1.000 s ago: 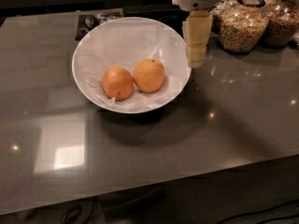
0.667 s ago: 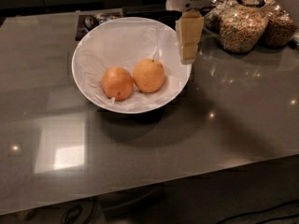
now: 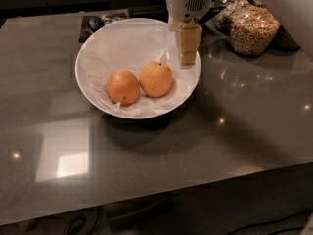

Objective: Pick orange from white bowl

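The orange [image 3: 155, 79] I am after, the paler, slightly oval one, sits near the middle of the white bowl [image 3: 84, 82]. In the camera view it is below my gripper [image 3: 188, 54] and a little to one side of it, on the side away from the jars. It rests on the crinkled paper lining [image 3: 124, 45] and touches or very nearly touches the rounder, deeper-orange fruit [image 3: 122, 87], which lies on its far side from me.

Over the past second my gripper travels from beside the bowl, on the jar side of the rim, to a spot inside the rim line, over the bowl's inner wall. It is much nearer the orange now but not touching it, and bare paper shows between the two. Whether it is spread wide or narrow I cannot tell from this view. It carries nothing.

I judge that the approach is under way and the pick is not yet made. I still need to shift further toward the bowl's middle and then come down over the orange. The neighbouring fruit is the likely trouble, because it sits so close that I could nudge it or close on the wrong one.

Beyond my wrist housing [image 3: 190, 1], jars of grain or cereal [image 3: 252, 29] stand well apart from the bowl on the glossy grey table [image 3: 161, 170].
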{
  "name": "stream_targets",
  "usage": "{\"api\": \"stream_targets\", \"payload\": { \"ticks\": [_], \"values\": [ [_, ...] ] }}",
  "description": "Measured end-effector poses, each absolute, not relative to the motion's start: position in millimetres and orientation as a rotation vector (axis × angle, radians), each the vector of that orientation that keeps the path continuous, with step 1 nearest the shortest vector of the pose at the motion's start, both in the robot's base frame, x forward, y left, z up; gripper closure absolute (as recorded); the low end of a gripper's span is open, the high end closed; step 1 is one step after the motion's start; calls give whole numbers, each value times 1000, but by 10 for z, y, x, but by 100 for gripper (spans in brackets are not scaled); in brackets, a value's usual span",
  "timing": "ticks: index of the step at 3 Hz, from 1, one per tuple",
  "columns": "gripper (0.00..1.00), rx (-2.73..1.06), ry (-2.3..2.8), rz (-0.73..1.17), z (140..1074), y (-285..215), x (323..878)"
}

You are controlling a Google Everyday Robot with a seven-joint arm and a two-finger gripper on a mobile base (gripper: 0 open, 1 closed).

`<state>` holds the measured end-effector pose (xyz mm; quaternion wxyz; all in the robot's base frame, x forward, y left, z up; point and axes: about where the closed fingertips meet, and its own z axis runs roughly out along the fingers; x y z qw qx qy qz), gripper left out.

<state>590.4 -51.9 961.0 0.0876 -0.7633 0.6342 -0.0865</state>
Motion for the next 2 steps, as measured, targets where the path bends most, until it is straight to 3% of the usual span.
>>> {"api": "stream_targets", "payload": {
  "ticks": [2],
  "values": [
    [28, -2390, 1876, -229, 9287, -344, 6018]
  ]
}}
